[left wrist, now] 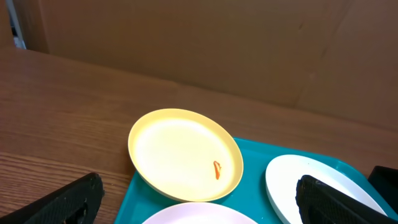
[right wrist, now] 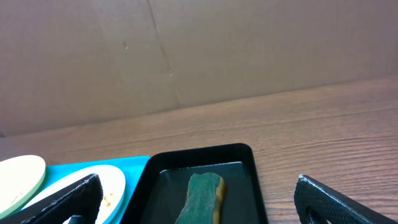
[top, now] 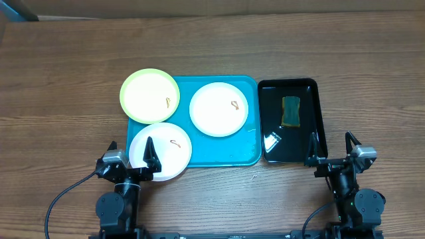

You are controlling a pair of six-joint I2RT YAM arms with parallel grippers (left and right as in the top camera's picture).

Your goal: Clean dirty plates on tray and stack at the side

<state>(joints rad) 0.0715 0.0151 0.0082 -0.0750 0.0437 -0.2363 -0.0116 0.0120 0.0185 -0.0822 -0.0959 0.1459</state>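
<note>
My left gripper hangs with jaws spread wide and empty, one finger over the near white plate, which overhangs the near-left corner of the blue tray. The yellow-green plate sits on the far-left corner, partly over the table. The far white plate lies fully inside. My right gripper is equally wide, grasping nothing, at the near end of the black tray with its sponge.

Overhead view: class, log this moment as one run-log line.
left tool open, empty | right tool open, empty | three smeared plates on turquoise tray | sponge in black tray | nothing stacked
</note>
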